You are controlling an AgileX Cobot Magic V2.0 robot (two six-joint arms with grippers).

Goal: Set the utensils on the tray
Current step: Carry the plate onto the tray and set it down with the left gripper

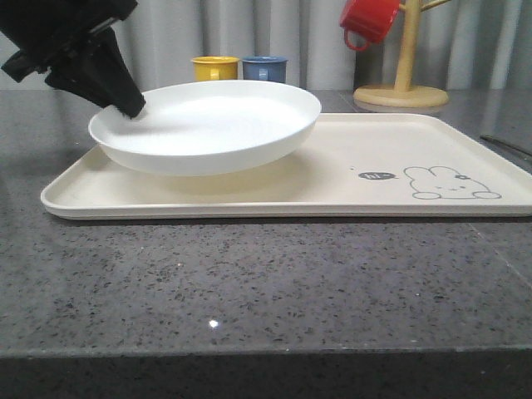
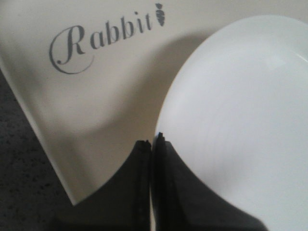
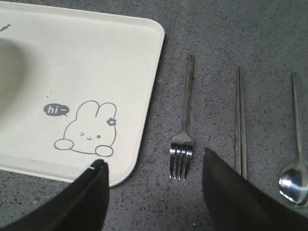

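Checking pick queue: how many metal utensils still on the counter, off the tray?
3, all on the grey counter beside the tray: fork nearest the tray, chopsticks next, spoon farthest out. The right gripper is open above the fork. Others may lie outside the frame.

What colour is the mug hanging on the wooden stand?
Red mug, clearest in the front view.
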